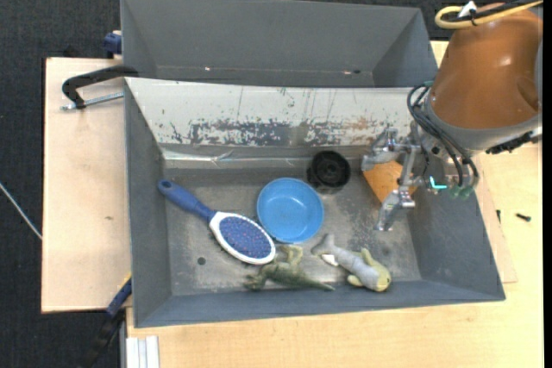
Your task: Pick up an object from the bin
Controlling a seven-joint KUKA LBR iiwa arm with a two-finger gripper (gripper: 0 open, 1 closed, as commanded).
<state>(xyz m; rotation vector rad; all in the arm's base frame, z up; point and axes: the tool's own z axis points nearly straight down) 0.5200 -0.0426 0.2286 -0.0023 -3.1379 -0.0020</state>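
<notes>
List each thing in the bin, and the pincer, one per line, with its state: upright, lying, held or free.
blue bowl: upright, mouth up, empty, free.
brush: lying flat, bristles up, free.
black round thing: lying free.
green toy lizard: lying free.
grey toy animal: lying free.
orange thing: at the pincer; held or not, unclear.
pincer: low, at the orange thing; open or shut, unclear.

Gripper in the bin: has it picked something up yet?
Not yet, it seems. Done: the gripper is low at the right side of the bin. In hand: it is beside an orange object; a firm hold isn't visible. Left: lifting one thing out. The blue bowl and hairbrush lie on the floor.
</notes>
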